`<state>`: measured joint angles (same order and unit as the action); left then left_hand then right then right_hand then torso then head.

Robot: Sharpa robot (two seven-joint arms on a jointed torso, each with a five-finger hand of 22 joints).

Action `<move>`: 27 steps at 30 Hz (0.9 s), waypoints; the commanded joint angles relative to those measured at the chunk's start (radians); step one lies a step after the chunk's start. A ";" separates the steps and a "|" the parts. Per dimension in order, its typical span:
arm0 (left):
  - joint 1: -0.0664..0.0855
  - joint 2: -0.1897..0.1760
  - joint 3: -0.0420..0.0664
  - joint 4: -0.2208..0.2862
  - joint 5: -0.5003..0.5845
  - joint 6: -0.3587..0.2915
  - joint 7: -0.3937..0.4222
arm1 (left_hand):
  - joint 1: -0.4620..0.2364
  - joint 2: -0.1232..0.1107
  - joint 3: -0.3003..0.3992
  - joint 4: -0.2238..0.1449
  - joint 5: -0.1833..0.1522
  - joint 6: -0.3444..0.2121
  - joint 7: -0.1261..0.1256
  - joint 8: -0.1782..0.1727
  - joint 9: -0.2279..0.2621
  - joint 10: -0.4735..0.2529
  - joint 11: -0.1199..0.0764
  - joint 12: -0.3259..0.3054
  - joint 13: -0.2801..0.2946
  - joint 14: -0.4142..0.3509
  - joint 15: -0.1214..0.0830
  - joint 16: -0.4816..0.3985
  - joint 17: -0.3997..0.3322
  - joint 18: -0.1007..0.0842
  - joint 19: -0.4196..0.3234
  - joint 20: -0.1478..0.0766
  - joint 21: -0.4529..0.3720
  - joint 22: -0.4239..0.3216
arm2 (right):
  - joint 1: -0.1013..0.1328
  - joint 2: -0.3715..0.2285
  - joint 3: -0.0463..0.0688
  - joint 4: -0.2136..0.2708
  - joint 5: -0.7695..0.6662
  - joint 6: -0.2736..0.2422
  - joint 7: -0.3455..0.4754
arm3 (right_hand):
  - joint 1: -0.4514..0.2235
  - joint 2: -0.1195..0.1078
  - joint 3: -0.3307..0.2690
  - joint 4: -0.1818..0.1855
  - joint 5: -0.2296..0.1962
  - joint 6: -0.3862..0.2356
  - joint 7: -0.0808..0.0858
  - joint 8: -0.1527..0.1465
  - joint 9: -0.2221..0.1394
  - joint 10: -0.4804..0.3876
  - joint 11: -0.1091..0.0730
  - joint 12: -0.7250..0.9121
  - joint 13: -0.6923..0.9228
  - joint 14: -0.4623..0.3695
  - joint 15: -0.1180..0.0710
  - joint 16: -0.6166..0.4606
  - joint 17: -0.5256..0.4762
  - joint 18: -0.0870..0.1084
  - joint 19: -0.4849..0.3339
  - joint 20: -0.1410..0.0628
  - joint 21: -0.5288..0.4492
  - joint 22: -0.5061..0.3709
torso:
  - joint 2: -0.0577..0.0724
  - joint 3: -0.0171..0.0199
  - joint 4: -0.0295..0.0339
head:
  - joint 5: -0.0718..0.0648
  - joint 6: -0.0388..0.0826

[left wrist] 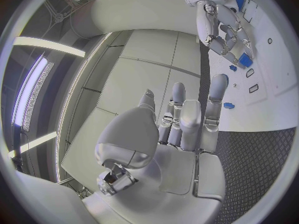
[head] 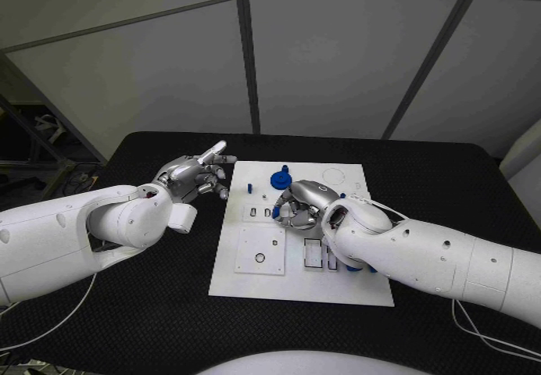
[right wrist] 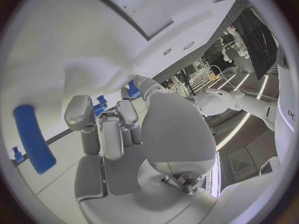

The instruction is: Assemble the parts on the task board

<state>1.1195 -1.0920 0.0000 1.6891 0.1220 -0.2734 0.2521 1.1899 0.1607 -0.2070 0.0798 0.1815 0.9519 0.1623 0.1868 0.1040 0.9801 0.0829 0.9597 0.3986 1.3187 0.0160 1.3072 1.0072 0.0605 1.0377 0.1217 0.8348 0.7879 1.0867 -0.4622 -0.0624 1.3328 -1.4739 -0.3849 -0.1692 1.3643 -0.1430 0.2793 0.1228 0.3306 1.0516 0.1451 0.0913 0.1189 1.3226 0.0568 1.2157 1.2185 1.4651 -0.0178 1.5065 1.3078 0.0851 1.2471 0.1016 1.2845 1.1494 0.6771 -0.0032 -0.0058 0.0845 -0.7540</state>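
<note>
The white task board [head: 254,273] lies in the middle of the black table. My right hand [head: 300,206] hovers over the board's middle with its fingers curled down, and a small blue part [head: 276,211] sits pinched at its fingertips; the same part [left wrist: 244,60] appears under that hand [left wrist: 225,32] in the left wrist view. My left hand [head: 198,175] is raised beside the board's far left corner, fingers apart, holding nothing. A round blue part [head: 282,180] and a smaller one [head: 250,187] lie at the board's far end. A long blue bar [right wrist: 34,139] lies on the board.
The board carries rectangular slots [head: 313,251] and a square plate with a round hole [head: 260,257]. More blue [head: 355,268] peeks out under my right forearm. Black table [head: 147,312] surrounds the board on all sides.
</note>
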 commanded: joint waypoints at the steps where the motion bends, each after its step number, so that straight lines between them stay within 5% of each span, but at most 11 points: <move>1: 0.001 0.001 0.001 0.000 -0.001 0.006 0.001 | 0.010 -0.001 -0.001 -0.002 -0.006 -0.007 0.001 0.006 -0.001 -0.007 0.002 -0.004 -0.001 -0.002 0.001 0.003 -0.001 0.123 -0.003 0.000 -0.006 -0.001 | -0.001 0.000 -0.002 0.001 -0.007 0.019 -0.013 | -0.006 -0.010 -0.006 0.003 -0.003 -0.012 0.000 -0.007 -0.002 -0.013 0.003 -0.010 -0.007 0.073 0.010 -0.008 0.176 0.016 -0.009 -0.001 -0.007 -0.005 | 0.000 0.0000 -0.0004 | -0.001 0.001; 27: 0.001 0.003 0.001 -0.006 -0.001 0.012 -0.009 | 0.008 -0.001 -0.003 -0.002 -0.007 -0.010 0.002 0.006 -0.001 -0.009 0.002 -0.004 -0.002 -0.001 0.001 0.004 0.000 0.123 -0.003 0.001 -0.006 -0.002 | -0.001 -0.002 -0.002 0.011 -0.008 -0.011 -0.016 | -0.020 -0.014 -0.012 0.011 -0.003 -0.017 0.002 -0.007 -0.001 -0.019 0.006 -0.014 -0.010 0.071 0.014 -0.009 0.174 0.016 -0.012 0.004 -0.010 -0.007 | 0.000 -0.0005 -0.0002 | -0.002 0.002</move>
<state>1.1195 -1.0899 0.0000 1.6832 0.1221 -0.2727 0.2434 1.1899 0.1607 -0.2070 0.0799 0.1815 0.9466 0.1642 0.1868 0.1043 0.9777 0.0883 0.9597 0.3979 1.3187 0.0160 1.3072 1.0073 0.0605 1.0377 0.1217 0.8348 0.7870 1.0857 -0.4640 -0.0634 1.3418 -1.4770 -0.3884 -0.1797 1.3526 -0.1549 0.2707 0.1313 0.3306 1.0384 0.1496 0.0848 0.1171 1.3075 0.0625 1.2060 1.2083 1.4650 -0.0107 1.5003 1.3075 0.0853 1.2400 0.1015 1.2767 1.1431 0.6769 -0.0035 -0.0063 0.0820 -0.7523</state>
